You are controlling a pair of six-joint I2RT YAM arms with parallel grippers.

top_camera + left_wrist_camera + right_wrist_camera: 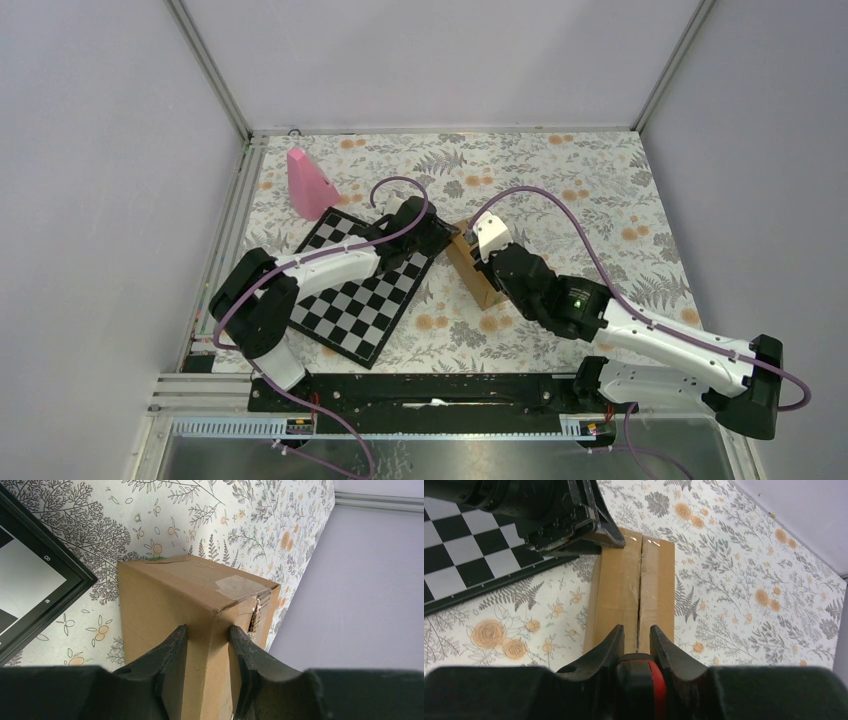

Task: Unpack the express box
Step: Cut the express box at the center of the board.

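Note:
The express box [476, 272] is a small brown carton lying on the flowered table just right of the chessboard. My left gripper [447, 237] holds its far end. In the left wrist view the gripper [208, 630] has its two fingers closed either side of a corner edge of the box [170, 595], whose top is taped. My right gripper [487, 248] is over the near end. In the right wrist view it [637, 630] is shut on a black and red tool [644, 680], above the dark middle seam of the box [619, 585].
A black and white chessboard [360, 290] lies left of the box, under my left arm. A pink cone [308, 183] stands at the back left. Walls enclose the table on three sides.

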